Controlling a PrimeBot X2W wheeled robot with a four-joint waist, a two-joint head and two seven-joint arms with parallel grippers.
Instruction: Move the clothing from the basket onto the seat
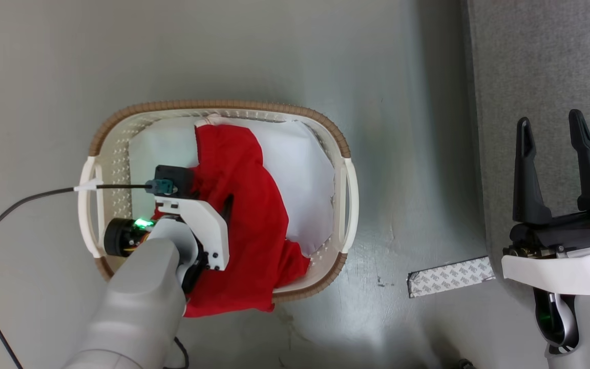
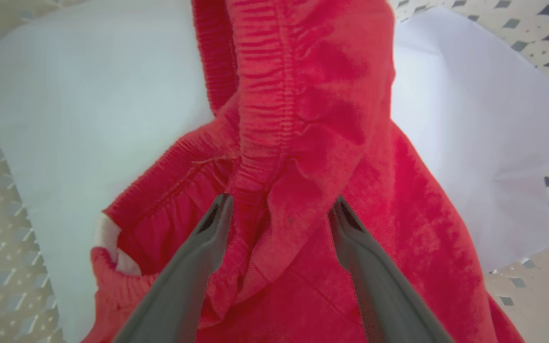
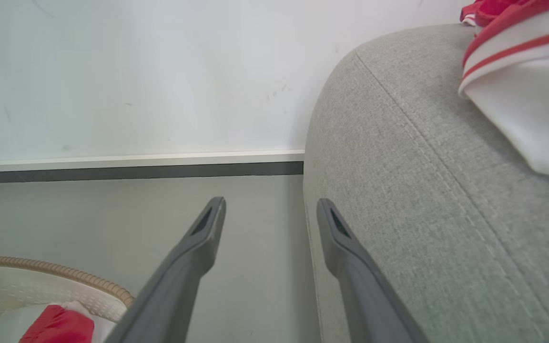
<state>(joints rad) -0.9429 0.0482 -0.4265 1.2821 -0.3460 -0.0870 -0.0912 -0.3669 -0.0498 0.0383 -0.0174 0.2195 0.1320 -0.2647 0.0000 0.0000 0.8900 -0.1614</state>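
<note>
1. One piece is already over: a white jersey (image 3: 517, 95) with red stripes lies on the grey sofa (image 3: 422, 214), at the upper right of the right wrist view.
2. Left to do: a red garment (image 1: 244, 205) is in the laundry basket (image 1: 223, 105) on the floor. It lies across a white sheet (image 1: 300, 169) that lines the basket, and its near end hangs over the rim.
3. Your left gripper (image 2: 281, 200) is down in the basket with its fingers spread. They straddle a raised fold of the red garment just below its gathered elastic band, and nothing is pinched yet. You look to be at the grasp.
4. Your right gripper (image 1: 550, 118) is released and empty, held by the sofa's edge, well apart from the basket.
5. Hard to make out:
   - In the head view the left wrist covers part of the red garment.
   - You cannot tell whether anything more lies under the garment or the sheet.
   - The picture edge cuts off the jersey. The red scrap above it may be part of it or another piece.
</note>
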